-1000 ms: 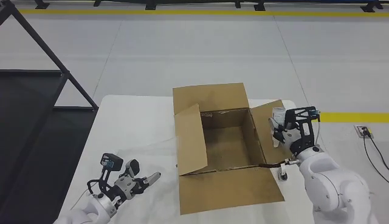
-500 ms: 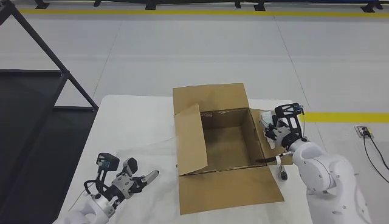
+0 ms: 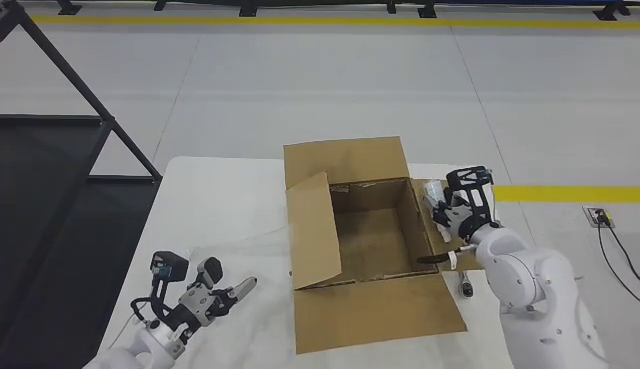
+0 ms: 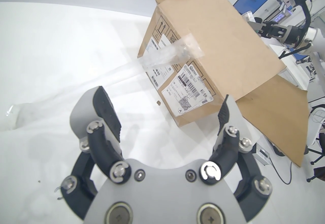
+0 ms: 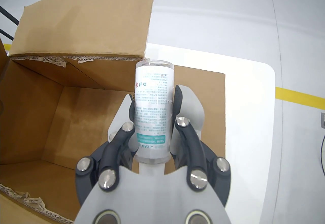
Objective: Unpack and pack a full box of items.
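So the left gripper (image 3: 236,283) (image 4: 163,98) is low over the white table (image 3: 210,209), near the front left corner. Its fingers are spread wide with nothing between them. It's well apart from the box (image 3: 345,159) (image 4: 215,39) (image 5: 76,24), which sits mid-table with all four flaps open. From what I can see, the inside is bare cardboard. There's a crinkled bit of clear tape (image 4: 168,53) stuck on its left side.

Over on the right, the right gripper (image 3: 447,215) (image 5: 154,94) is clamped on a white bottle (image 3: 436,209) (image 5: 153,108). The bottle is pinched at its middle between both fingers, with its far end poking out past the tips. It hangs above the box's right flap, just beside the opening.
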Robot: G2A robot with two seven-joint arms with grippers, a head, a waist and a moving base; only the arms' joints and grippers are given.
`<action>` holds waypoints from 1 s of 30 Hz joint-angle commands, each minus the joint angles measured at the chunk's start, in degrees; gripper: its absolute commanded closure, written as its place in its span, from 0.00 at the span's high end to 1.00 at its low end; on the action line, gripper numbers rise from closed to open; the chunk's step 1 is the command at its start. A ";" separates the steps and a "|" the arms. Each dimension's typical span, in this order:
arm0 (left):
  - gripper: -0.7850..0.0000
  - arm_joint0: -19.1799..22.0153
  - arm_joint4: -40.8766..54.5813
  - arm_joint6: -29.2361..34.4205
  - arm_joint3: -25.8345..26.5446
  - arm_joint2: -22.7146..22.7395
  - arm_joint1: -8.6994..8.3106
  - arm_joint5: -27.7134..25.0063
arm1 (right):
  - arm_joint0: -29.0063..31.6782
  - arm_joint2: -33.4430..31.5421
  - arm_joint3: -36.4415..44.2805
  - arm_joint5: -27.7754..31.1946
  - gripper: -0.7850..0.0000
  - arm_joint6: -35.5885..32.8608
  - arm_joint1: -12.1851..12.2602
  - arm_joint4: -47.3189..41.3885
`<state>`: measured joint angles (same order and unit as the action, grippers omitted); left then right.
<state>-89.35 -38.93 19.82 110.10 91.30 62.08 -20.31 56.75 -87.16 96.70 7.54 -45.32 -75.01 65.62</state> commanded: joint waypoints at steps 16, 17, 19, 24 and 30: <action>1.00 0.99 0.23 0.70 -0.73 -0.18 -0.06 0.06 | -0.37 -0.04 -3.52 6.86 0.00 -1.78 1.12 -5.57; 1.00 1.01 0.22 0.69 -0.73 -0.21 -0.05 0.09 | -0.29 0.05 -3.34 7.74 0.00 -1.43 1.18 -6.15; 1.00 1.02 0.26 0.61 -0.74 -0.23 -0.05 0.15 | -0.16 0.13 -3.28 9.11 0.00 -1.14 1.35 -6.74; 1.00 1.00 0.69 -0.05 -0.66 0.25 -0.05 0.35 | -0.17 1.25 -3.23 9.65 0.00 -0.82 1.59 -6.57; 1.00 0.72 1.62 -1.04 -0.33 1.53 -0.09 0.34 | -0.32 3.00 -3.81 11.78 0.00 0.35 1.81 -7.49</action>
<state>-88.57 -37.43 18.86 109.74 92.66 62.00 -19.92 56.37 -84.36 92.97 19.09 -45.14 -73.23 58.20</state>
